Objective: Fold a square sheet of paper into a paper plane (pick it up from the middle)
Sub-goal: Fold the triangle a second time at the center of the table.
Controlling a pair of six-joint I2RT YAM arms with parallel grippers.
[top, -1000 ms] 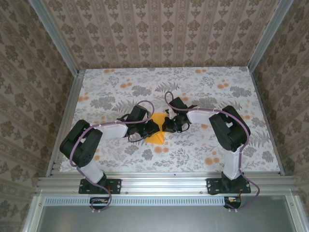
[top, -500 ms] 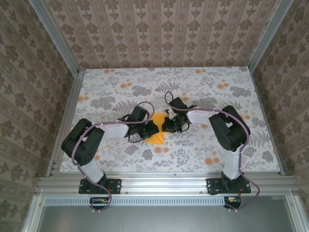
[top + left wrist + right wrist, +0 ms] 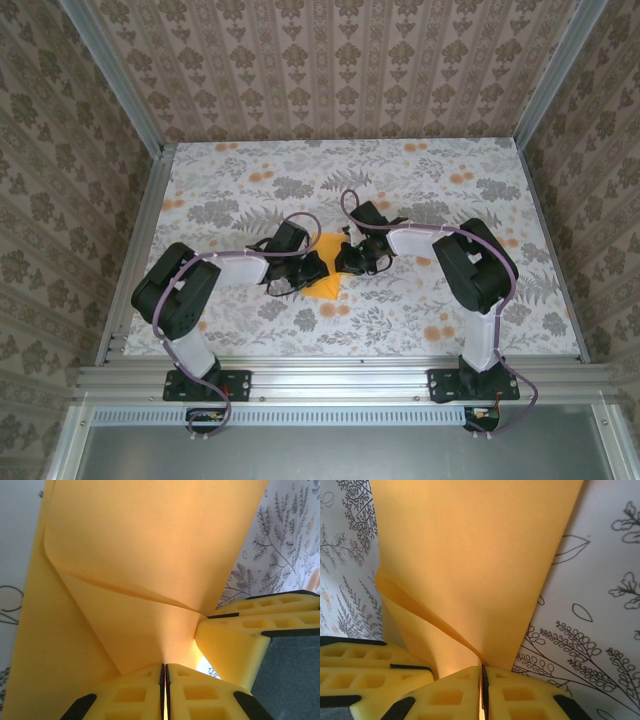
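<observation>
Two-sided pinch near table centre: left gripper clamped on square sheet of paper, right gripper clamped on it too. Sheet part-lifted, diagonal crease showing, no dart shape yet. Judged early; most folds left.

Orange paper on floral table
</observation>
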